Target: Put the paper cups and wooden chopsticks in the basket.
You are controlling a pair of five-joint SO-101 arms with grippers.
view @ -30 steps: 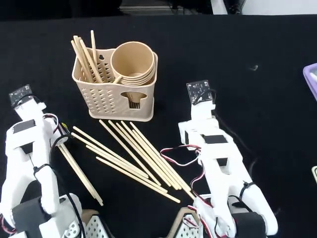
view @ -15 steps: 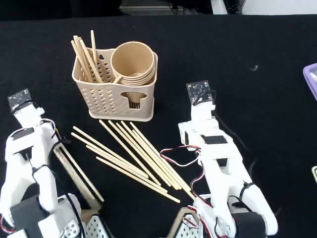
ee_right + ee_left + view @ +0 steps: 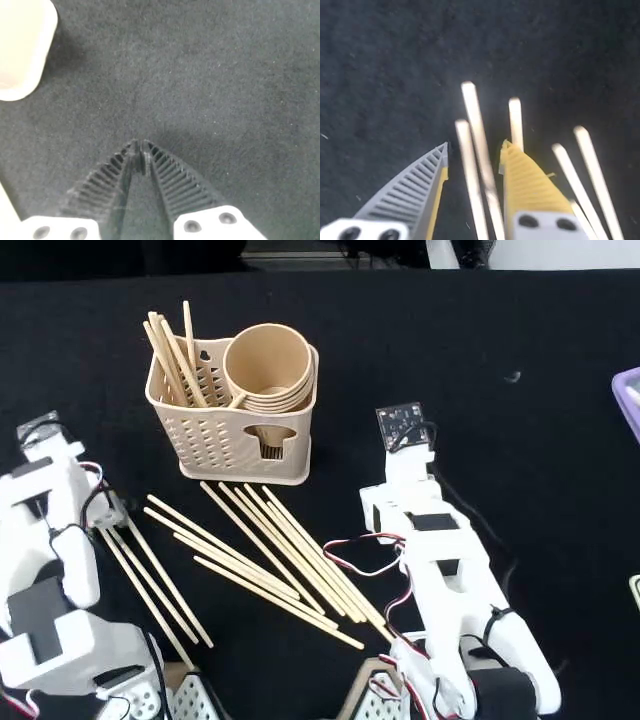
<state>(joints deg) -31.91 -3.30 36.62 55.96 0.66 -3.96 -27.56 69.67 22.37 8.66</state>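
1. The table (image 3: 520, 330), covered in black cloth, carries everything, and the work left to do lies on it in front of the basket.
2. The basket (image 3: 215, 445) stands upright toward the far left of the table, well apart from both arms.
3. The paper cups (image 3: 268, 362) sit nested in one stack in the basket's right half. I judge that part of the task done.
4. The stowed chopsticks (image 3: 168, 352), a handful, lean upright in the basket's left half, so the second part has begun.
5. The loose chopsticks (image 3: 270, 555) are about a dozen, fanned flat on the table between the arms. A few more, the side sticks (image 3: 150, 575), lie just beside the left arm. Most of the chopsticks are not yet in the basket, so I'd put the task around halfway.
6. The left claw (image 3: 475, 145) is low over the ends of the side sticks. Its jaws are partly open and straddle two of them, not yet closed on either.
7. The right claw (image 3: 140, 146) has its jaws pressed together on nothing and hangs over bare cloth near a corner of the basket.
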